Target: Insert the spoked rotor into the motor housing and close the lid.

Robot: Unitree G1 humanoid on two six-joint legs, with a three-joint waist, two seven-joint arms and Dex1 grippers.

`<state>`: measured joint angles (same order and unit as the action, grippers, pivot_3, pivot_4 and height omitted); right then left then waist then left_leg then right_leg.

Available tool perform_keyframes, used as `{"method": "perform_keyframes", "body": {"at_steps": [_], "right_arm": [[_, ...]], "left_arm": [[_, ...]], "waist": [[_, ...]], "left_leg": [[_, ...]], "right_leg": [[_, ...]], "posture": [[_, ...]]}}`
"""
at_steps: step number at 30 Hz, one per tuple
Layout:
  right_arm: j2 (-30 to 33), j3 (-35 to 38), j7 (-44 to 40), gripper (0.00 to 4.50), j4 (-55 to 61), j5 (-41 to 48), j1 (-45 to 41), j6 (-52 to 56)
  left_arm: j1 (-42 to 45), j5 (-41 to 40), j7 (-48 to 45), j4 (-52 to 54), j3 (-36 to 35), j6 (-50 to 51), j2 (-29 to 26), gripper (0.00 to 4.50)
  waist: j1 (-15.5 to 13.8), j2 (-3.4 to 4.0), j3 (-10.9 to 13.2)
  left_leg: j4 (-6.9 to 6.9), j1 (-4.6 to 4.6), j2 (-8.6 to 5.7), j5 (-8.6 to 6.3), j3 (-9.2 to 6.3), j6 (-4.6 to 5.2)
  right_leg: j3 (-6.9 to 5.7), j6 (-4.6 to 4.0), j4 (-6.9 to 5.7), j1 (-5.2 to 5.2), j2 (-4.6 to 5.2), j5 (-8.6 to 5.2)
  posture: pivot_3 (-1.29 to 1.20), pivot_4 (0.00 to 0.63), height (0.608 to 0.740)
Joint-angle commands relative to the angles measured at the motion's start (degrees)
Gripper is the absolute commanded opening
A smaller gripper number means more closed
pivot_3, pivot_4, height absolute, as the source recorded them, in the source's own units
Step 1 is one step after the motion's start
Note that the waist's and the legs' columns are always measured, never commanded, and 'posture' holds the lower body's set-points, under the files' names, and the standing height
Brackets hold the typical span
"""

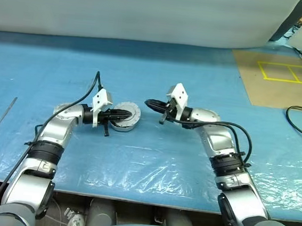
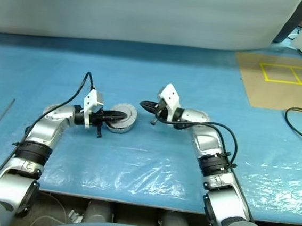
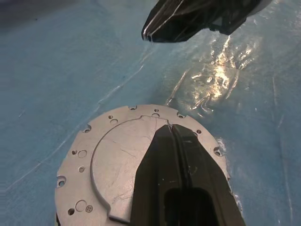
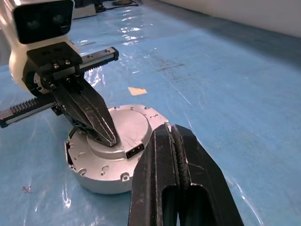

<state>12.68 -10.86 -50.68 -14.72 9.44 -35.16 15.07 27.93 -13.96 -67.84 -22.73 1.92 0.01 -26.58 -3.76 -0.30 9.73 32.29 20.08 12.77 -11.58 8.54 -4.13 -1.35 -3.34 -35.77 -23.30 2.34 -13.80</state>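
Motor housing [image 1: 125,116] sits lid-on [image 4: 120,129] mid-table on the blue plastic sheet [image 1: 151,166], nearer the front edge than the back. Left gripper [image 4: 107,136] has its fingers pressed together, tips resting on the lid. Right gripper [image 1: 163,118] is pressed shut too, hovering just beside it. A thin tool [image 1: 6,111] lies by the left edge, black cables [image 1: 300,114] and yellow tape [image 1: 286,72] at the back right corner, with open sheet elsewhere.

The round silver-grey motor housing [image 4: 109,155] looks like matt, finely scratched metal; the counter's blue plastic sheet [image 1: 151,169] is glossy and wrinkled; the black fingers [image 4: 181,188] look like smooth, slightly shiny plastic
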Motion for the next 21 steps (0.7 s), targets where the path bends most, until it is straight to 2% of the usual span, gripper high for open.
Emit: {"method": "perform_keyframes", "body": {"at_steps": [1, 8, 9, 10, 15, 21], "right_arm": [[-2.3, -1.0, 1.5, 0.00, -1.8, -0.9, -2.7, -2.4], [-7.3, -2.6, 1.9, 0.00, -10.8, -2.2, -8.4, -4.4], [-8.0, -2.9, 1.8, 0.39, -12.2, -2.5, -9.2, -4.9], [-8.6, -3.2, 1.7, 0.54, -13.4, -2.7, -9.9, -5.1], [-11.4, -5.7, 0.5, 2.23, -18.0, -4.8, -11.9, -6.5], [-13.5, -8.4, 0.4, 4.23, -22.8, -8.0, -13.0, -7.9]], "left_arm": [[-3.4, -2.9, 3.8, 6.9, -4.5, -1.5, -0.6, 0.04], [-18.6, -7.5, 11.3, 23.8, -11.7, 0.2, -1.3, 0.04], [-21.3, -7.9, 12.6, 26.0, -12.6, 0.5, -1.3, 0.00], [-23.8, -8.1, 13.6, 27.9, -13.2, 0.9, -1.2, 0.00], [-33.3, -8.2, 18.1, 35.0, -14.0, 2.1, -0.8, 0.00], [-36.7, -8.2, 22.1, 37.1, -14.4, 2.2, -0.3, 0.00]], "waist": [[0.2, 0.00, 0.0], [1.3, 0.00, 0.0], [1.4, 0.00, 0.0], [1.5, 0.01, 0.0], [1.5, 0.03, 0.0], [1.4, 0.04, 0.0]], "left_leg": [[0.00, 0.00, 0.00, 0.00, 0.00, 0.00], [-0.07, 0.02, 0.02, -0.01, 0.00, -0.01], [-0.09, 0.02, 0.02, -0.01, 0.01, -0.02], [-0.10, 0.02, 0.03, -0.02, 0.01, -0.02], [-0.10, -0.01, 0.07, -0.02, 0.02, -0.01], [-0.01, -0.08, 0.07, -0.02, 0.03, 0.01]], "right_leg": [[0.00, 0.00, 0.00, -0.02, 0.00, 0.00], [-0.04, 0.00, 0.03, -0.11, 0.00, 0.00], [-0.03, -0.01, 0.04, -0.10, 0.00, -0.01], [-0.04, -0.04, 0.06, -0.10, -0.01, -0.02], [-0.05, -0.25, 0.06, -0.12, -0.02, -0.15], [-0.02, -0.28, 0.07, -0.08, 0.00, -0.17]], "posture": [[0.00, 0.150, 0.740], [0.00, 0.150, 0.740], [0.00, 0.150, 0.740], [0.00, 0.150, 0.740], [0.00, 0.150, 0.740], [0.00, 0.150, 0.740]]}}
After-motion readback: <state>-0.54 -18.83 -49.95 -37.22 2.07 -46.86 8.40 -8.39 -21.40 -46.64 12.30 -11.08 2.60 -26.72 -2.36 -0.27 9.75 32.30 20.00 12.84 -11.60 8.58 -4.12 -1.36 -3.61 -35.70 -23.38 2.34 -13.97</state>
